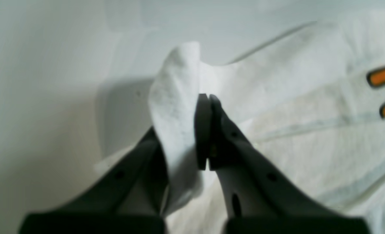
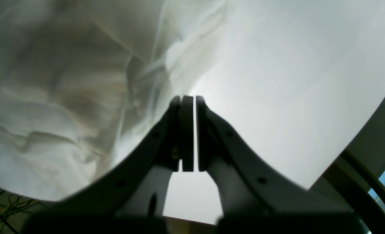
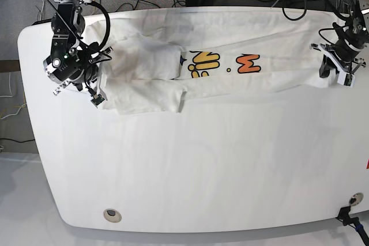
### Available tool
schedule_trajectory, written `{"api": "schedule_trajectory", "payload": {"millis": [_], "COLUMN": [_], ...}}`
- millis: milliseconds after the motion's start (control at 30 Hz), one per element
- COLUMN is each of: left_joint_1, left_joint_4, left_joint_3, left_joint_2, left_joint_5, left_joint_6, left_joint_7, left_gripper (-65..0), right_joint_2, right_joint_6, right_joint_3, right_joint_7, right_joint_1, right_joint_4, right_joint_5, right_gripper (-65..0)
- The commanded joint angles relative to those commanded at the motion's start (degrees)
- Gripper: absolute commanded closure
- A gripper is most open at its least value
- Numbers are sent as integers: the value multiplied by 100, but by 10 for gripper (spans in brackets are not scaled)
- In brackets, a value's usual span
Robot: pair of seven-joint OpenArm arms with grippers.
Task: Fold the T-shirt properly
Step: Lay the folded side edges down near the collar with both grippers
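The large white rounded tabletop [image 3: 190, 165] is carrying the white cotton T-shirt with its yellow and orange print [image 3: 225, 64], which is lying stretched in a long band along the far edge, leaving the whole near half bare for folding toward. The biggest risk, I judge, is dragging the band off that far rim or off either end, since both arms are working close to the edges. The left tool [image 1: 207, 130] is pinching a bunched white corner between clenched jaws; a thin grip there could slip. The right tool [image 2: 188, 130] is looking clenched too, but on cloth or nothing I cannot tell.
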Motion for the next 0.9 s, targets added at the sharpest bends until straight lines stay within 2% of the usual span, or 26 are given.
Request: {"api": "schedule_trajectory", "payload": {"millis": [200,333,467,600,667,767,900], "left_joint_1": [9,-9,-18,-26,-26,-26,-26], "left_joint_4": [0,0,0,0,0,0,0], "left_joint_3": [-369,-378,-369,-360,-360,-360,-360], "left_joint_2": [-35,-35,-18,-9,-9,-9,-9], "left_joint_5": [9,9,9,9,9,9,9], "left_joint_6": [0,0,0,0,0,0,0], "left_joint_7": [0,0,0,0,0,0,0], "left_gripper": [0,0,0,0,0,0,0], "right_joint_2": [-26,-53,-299,-624,-800,-1073,-1134], "right_joint_6": [0,0,0,0,0,0,0], "right_joint_3": [0,9,105,360,457,651,853], "right_joint_7": [0,18,26,35,44,202,325], "right_joint_1": [105,316,677,1002,1116,1196,1345], "right_joint_4": [0,9,-18,-202,-396,-712,-1407], "right_joint_5": [0,0,0,0,0,158,1046], "right_gripper": [0,0,-1,-207,-273,-293,-293]}}
